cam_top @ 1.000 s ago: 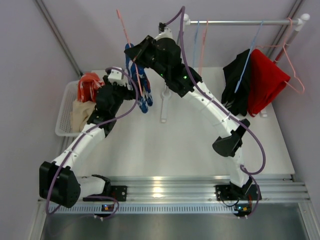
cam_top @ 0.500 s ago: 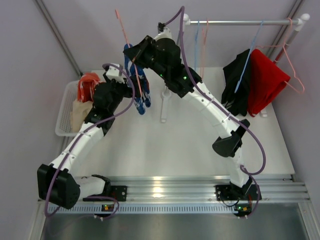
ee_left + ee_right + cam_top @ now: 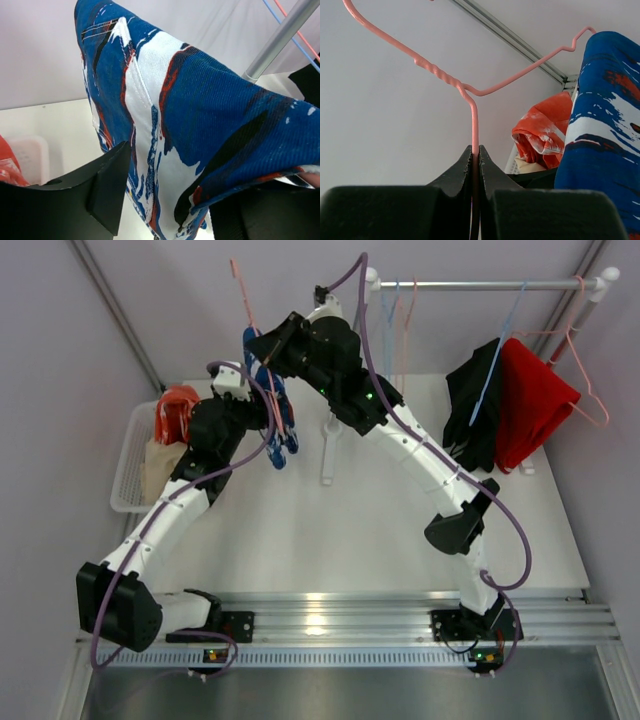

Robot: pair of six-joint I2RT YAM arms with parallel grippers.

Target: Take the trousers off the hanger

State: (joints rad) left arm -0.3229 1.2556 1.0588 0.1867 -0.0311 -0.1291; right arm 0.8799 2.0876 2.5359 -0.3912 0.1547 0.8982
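Note:
The blue trousers with white pattern (image 3: 278, 425) hang over a pink wire hanger (image 3: 240, 285), held in the air left of the rail. My right gripper (image 3: 260, 343) is shut on the hanger's stem (image 3: 474, 125), just below its twisted neck. My left gripper (image 3: 260, 405) is closing on the blue trousers (image 3: 200, 110); its fingers (image 3: 107, 185) stand on either side of the thick fold. The trousers also show at the right of the right wrist view (image 3: 600, 125). Black trousers (image 3: 475, 410) and red trousers (image 3: 530, 405) hang on hangers on the rail.
A white basket (image 3: 130, 455) at the table's left edge holds orange-red trousers (image 3: 178, 410) and beige trousers (image 3: 160, 470). The metal rail (image 3: 490, 284) runs along the back right, with empty blue and pink hangers (image 3: 400, 320). Its white stand (image 3: 328, 450) rises mid-table.
The left gripper has risen slightly; the right has stayed in place, holding the hanger and the blue trousers. The trousers' lower end has swung a little to the left.

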